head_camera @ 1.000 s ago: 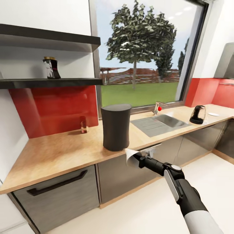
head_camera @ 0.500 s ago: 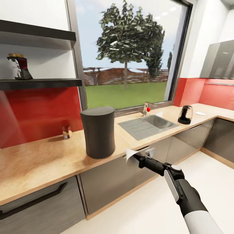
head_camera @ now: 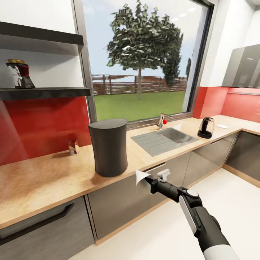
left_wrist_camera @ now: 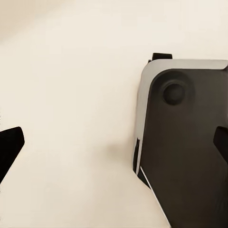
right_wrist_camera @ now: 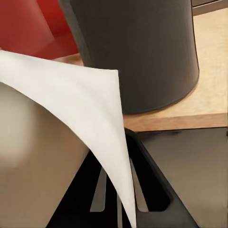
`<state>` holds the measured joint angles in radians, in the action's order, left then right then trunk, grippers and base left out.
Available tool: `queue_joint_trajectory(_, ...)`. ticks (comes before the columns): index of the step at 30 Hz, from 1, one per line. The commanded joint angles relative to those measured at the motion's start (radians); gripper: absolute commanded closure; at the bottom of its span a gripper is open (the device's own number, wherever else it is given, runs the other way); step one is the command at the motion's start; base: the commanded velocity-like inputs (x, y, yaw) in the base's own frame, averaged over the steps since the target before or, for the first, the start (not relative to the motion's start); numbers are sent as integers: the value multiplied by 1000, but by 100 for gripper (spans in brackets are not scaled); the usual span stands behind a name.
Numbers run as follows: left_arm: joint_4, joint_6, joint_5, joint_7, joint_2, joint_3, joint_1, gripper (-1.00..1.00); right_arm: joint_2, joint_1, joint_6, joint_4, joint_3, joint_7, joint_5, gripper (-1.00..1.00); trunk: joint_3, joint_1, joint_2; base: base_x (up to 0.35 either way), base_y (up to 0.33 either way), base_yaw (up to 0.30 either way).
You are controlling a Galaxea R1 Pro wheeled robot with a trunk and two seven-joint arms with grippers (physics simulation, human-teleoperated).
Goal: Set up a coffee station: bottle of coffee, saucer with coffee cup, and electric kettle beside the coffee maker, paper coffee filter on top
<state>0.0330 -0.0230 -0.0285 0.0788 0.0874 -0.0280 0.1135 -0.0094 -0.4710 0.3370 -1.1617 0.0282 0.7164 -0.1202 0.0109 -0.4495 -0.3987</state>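
Note:
The tall dark-grey coffee maker (head_camera: 108, 148) stands on the beige countertop (head_camera: 43, 177), and it looms close ahead in the right wrist view (right_wrist_camera: 137, 52). My right gripper (head_camera: 151, 182) is shut on the white paper coffee filter (head_camera: 141, 177) (right_wrist_camera: 71, 109), just in front of the counter edge and below the coffee maker's base. On the lower kitchen shelf (head_camera: 47, 92) stands the bottle of coffee (head_camera: 20, 74). Far right on the counter are the electric kettle (head_camera: 206, 127) and the white saucer (head_camera: 222, 126). The coffee cup is out of view. My left gripper (left_wrist_camera: 114, 142) hangs open over the floor.
A sink (head_camera: 166, 139) with a faucet (head_camera: 162, 121) is set into the counter right of the coffee maker. A small glass object (head_camera: 73, 146) stands against the red backsplash. Grey cabinet fronts (head_camera: 126, 196) run below the counter. The robot's dark base (left_wrist_camera: 185, 152) lies under the left gripper.
The head view has swung right since a second ago. In the last half second my right gripper, still holding the filter, has shifted slightly left and down.

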Motion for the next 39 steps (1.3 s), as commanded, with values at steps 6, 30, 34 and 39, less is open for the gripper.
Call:
queue_joint_trajectory(6, -1, -1, 0, 0, 1, 0, -2, -100, 30, 34, 26, -35, 1, -26, -15, 100, 1, 0, -1, 0, 0, 0)
queue_joint_trajectory(30, -1, -1, 2, -5, 6, 5, -14, -100, 88, -258, 122, -207, 3, -458, -178, 100, 1, 0, -1, 0, 0, 0)
queue_joint_trajectory(34, -1, -1, 2, -4, 6, 6, -22, -100, 172, -340, 187, -206, 5, -641, -178, 100, 1, 0, -1, 0, 0, 0)
queue_joint_trajectory(39, -10, 2, 1, -5, 0, 6, -36, -100, 184, -459, 272, -151, 6, -839, -197, 100, 1, 0, -1, 0, 0, 0)
